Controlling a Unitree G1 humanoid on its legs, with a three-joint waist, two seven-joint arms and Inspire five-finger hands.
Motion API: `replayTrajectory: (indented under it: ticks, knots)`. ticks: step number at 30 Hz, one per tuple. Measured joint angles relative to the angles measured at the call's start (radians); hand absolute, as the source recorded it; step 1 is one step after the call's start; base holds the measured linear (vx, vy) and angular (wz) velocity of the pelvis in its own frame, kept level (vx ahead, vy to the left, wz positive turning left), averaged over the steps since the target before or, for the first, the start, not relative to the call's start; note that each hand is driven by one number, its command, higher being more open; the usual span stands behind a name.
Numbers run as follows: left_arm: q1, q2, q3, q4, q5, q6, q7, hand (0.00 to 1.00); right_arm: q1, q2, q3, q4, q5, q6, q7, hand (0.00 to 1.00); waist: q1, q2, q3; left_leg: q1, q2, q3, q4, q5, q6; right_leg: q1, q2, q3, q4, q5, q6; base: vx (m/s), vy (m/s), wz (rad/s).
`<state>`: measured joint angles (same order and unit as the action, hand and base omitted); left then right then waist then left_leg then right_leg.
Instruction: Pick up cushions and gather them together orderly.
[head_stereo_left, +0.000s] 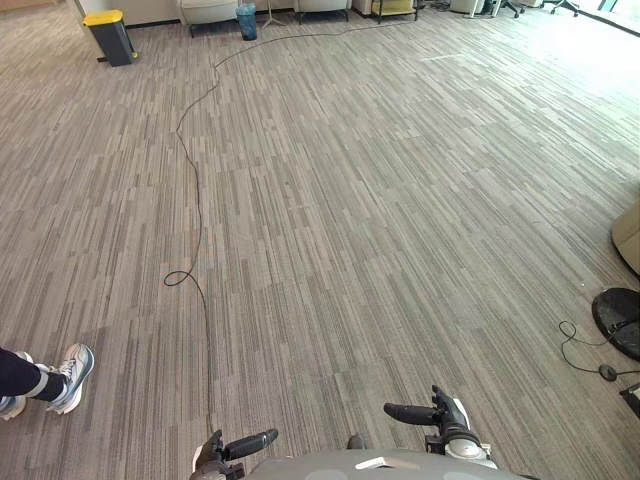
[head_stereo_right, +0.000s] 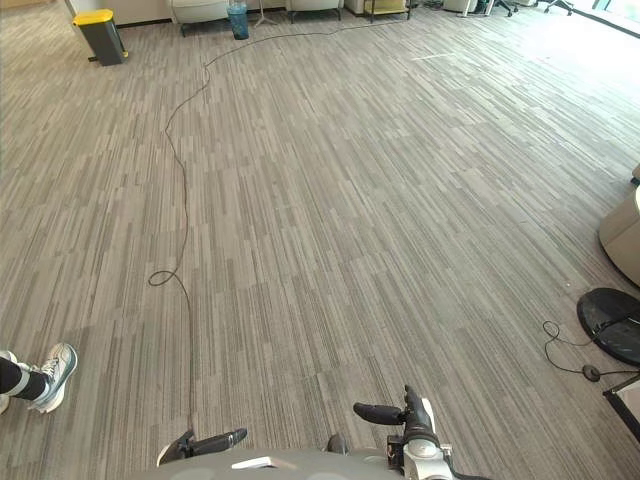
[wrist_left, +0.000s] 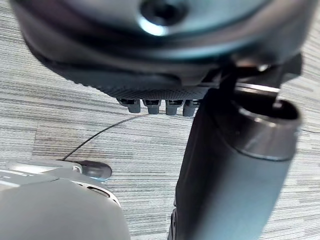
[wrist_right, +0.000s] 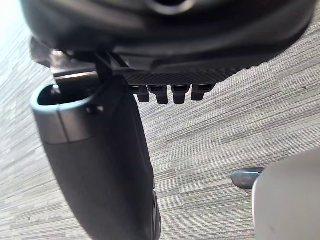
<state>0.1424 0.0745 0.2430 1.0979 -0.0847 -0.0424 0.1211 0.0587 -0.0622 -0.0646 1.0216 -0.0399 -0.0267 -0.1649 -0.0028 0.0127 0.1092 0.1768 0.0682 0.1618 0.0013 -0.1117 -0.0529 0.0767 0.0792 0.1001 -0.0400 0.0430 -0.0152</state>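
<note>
Left hand: left eye view, bottom edge, fingers straight, empty.
Right hand: bottom edge too, loose, empty.
Beige thing: right eye view, far right; cushion or not, can't tell.
Carpet: wrist views, under both hands.

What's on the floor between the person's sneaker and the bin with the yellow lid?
Only bare grey carpet lies between the sneaker and the yellow-lidded bin; the left eye view shows that stretch.
</note>
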Motion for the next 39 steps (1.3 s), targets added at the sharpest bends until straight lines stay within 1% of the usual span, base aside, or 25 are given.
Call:
replayTrajectory:
  ticks: [4,10,15,23,26,30,32,36,37,38,39]
  knots:
    - [-0.003,0.0,0.0,0.004,0.007,0.0,0.0,1.0,-0.007,0.01,-0.03,0.019,-0.018,0.0,0.0,1.0,0.002,0.0,0.0,0.006,-0.003,-0.008,0.0,0.001,0.001,0.01,-0.004,-0.013,-0.001,0.0,0.0,-0.01,0.001,0.07]
    - [-0.003,0.004,-0.004,0.009,0.018,-0.001,-0.002,1.0,-0.028,0.013,-0.033,0.052,-0.052,0.001,0.0,1.0,0.002,-0.003,-0.001,0.0,-0.008,-0.018,0.002,0.006,0.006,0.013,-0.011,-0.024,-0.002,0.0,0.0,-0.06,-0.014,0.05]
    - [0.003,0.011,-0.005,0.025,0.018,0.0,-0.007,1.0,-0.038,0.016,-0.033,0.073,-0.059,0.003,0.002,1.0,0.005,-0.011,-0.001,-0.001,-0.012,-0.039,-0.016,0.023,0.008,0.014,-0.015,-0.045,-0.006,0.0,0.001,-0.04,-0.031,0.13]
    - [0.004,0.019,-0.003,0.025,0.018,0.0,-0.019,1.0,-0.045,0.026,-0.055,0.09,-0.078,0.005,0.006,1.0,0.011,-0.025,-0.003,-0.016,-0.018,-0.068,-0.02,0.026,0.009,0.013,-0.023,-0.072,-0.017,-0.001,0.002,0.01,-0.012,0.1]
    - [-0.001,0.019,-0.004,0.025,0.022,-0.001,-0.021,1.0,-0.044,0.028,-0.075,0.097,-0.077,0.008,0.009,1.0,0.021,-0.026,-0.003,-0.017,-0.025,-0.079,-0.03,0.03,0.014,0.013,-0.03,-0.082,-0.018,-0.006,0.009,0.03,0.018,0.11]
    - [-0.003,0.021,-0.005,0.024,0.038,-0.003,-0.023,1.0,-0.044,0.029,-0.077,0.101,-0.076,0.01,0.011,1.0,0.023,-0.03,-0.005,-0.022,-0.037,-0.105,-0.04,0.037,0.025,0.013,-0.044,-0.108,-0.018,-0.014,0.021,0.02,0.028,0.21]
    - [-0.003,0.022,-0.005,0.025,0.038,-0.008,-0.025,1.0,-0.044,0.037,-0.112,0.103,-0.075,0.014,0.013,1.0,0.025,-0.033,-0.006,-0.023,-0.047,-0.117,-0.047,0.04,0.03,0.012,-0.054,-0.119,-0.016,-0.02,0.029,0.02,0.05,0.16]
    - [-0.003,0.026,-0.004,0.024,0.038,-0.013,-0.036,1.0,-0.044,0.044,-0.133,0.105,-0.073,0.023,0.013,1.0,0.029,-0.04,-0.004,-0.025,-0.061,-0.121,-0.047,0.037,0.038,0.009,-0.068,-0.124,-0.006,-0.029,0.043,0.02,0.05,0.06]
    - [-0.004,0.026,-0.002,0.022,0.038,-0.013,-0.038,1.0,-0.044,0.046,-0.134,0.103,-0.071,0.024,0.012,1.0,0.032,-0.044,-0.002,-0.027,-0.066,-0.121,-0.039,0.03,0.051,-0.001,-0.075,-0.124,0.017,-0.043,0.051,0.02,0.056,0.02]
    - [-0.003,0.027,0.001,0.018,0.038,-0.014,-0.04,1.0,-0.043,0.053,-0.134,0.099,-0.062,0.024,0.012,1.0,0.034,-0.051,0.001,-0.04,-0.072,-0.12,-0.016,0.016,0.064,-0.028,-0.084,-0.125,0.073,-0.073,0.061,0.02,0.058,0.03]
    - [-0.004,0.028,0.004,0.014,0.037,-0.014,-0.041,1.0,-0.041,0.054,-0.135,0.093,-0.051,0.025,0.012,1.0,0.036,-0.055,0.003,-0.048,-0.078,-0.119,0.005,0.002,0.071,-0.047,-0.093,-0.127,0.117,-0.097,0.071,0.01,0.082,0.06]
